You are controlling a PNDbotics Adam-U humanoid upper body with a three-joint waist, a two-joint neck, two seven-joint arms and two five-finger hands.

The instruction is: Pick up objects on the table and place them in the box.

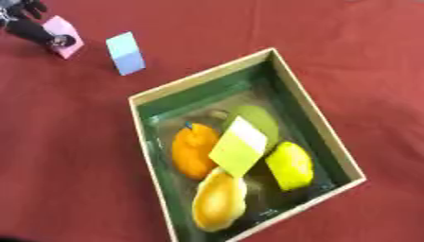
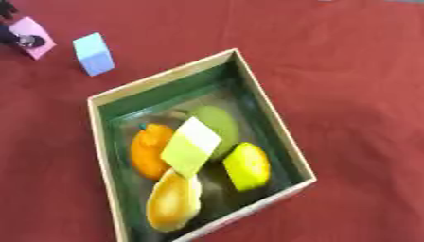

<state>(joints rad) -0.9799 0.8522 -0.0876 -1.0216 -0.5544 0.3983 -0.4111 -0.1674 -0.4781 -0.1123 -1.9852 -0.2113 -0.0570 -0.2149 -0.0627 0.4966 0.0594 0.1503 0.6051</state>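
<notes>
At the upper left of the frame, your left hand has its dark fingers on the flat pink block; whether they clamp it, you cannot tell. The pale blue rectangular block stands just right, on the red counter. The green-lined wooden box lies lower right, holding fruit shapes.
</notes>
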